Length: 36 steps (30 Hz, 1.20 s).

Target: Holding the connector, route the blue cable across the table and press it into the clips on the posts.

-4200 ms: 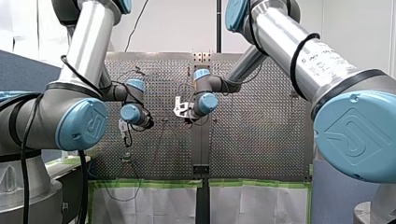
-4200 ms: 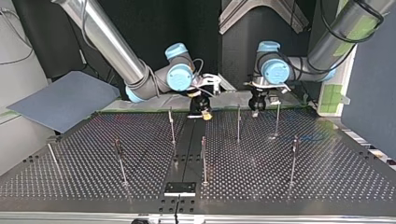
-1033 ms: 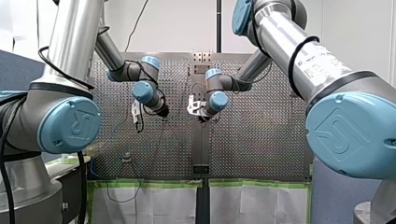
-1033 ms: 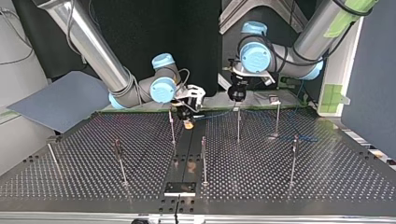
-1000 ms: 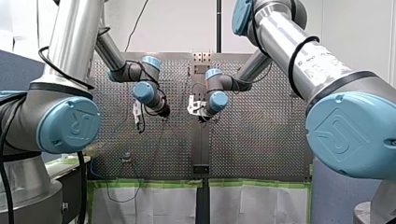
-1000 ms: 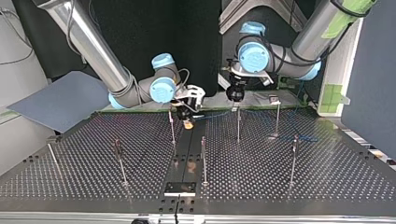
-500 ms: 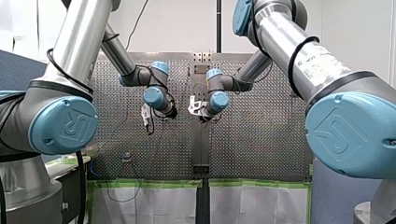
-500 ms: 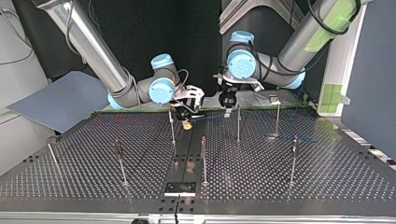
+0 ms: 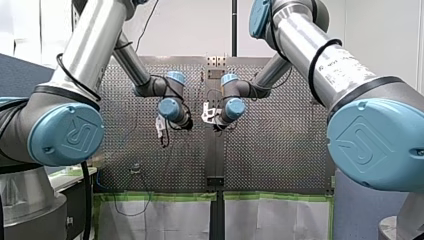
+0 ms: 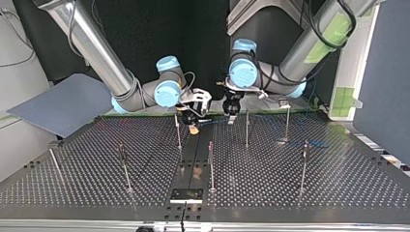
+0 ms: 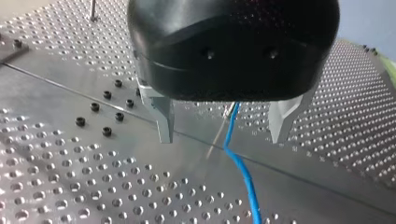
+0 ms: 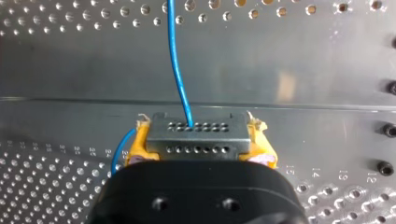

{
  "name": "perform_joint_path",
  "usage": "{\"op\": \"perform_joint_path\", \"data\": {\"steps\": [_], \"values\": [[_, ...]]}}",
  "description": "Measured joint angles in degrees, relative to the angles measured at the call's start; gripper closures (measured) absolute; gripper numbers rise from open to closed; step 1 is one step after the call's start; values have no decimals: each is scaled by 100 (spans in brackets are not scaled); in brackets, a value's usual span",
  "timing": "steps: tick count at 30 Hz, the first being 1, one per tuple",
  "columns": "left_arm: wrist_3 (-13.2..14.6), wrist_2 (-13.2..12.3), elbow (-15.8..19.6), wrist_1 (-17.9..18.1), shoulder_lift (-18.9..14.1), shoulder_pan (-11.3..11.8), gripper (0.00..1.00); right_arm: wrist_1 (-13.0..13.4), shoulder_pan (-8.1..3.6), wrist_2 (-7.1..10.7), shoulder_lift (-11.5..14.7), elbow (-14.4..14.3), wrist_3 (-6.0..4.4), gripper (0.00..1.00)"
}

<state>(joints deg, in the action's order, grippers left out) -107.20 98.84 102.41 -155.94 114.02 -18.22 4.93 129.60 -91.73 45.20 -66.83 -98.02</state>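
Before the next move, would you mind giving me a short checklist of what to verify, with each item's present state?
1. Grip on the connector by the right gripper: ok, shut, with yellow pads on both sides.
2. Join of the blue cable to the connector: ok.
3. Path of the cable between the fingers of the left gripper: ok.
4. Hold of the left gripper on the cable: not ok, its jaws stand open, apart from it.
5. Seating of the cable at the nearest post: cannot tell, too small in the top view.
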Motion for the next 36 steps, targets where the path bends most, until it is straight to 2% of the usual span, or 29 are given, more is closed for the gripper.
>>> {"op": "perform_joint_path", "data": {"steps": [11, 23, 24, 25, 36], "values": [[33, 312, -489, -90, 481, -18, 0, 0, -16, 4, -2, -1, 0, 100], [79, 715, -539, -71, 543, -74, 2, 0, -50, 4, -2, -1, 0, 100], [82, 727, -539, -71, 543, -76, 88, 2, -51, 4, -1, 1, 0, 100], [84, 737, -540, -68, 544, -80, 100, 4, -51, 4, 0, 1, 0, 100], [78, 806, -558, 1, 540, -130, 100, 4, -51, 11, 2, 4, 1, 100]]}}
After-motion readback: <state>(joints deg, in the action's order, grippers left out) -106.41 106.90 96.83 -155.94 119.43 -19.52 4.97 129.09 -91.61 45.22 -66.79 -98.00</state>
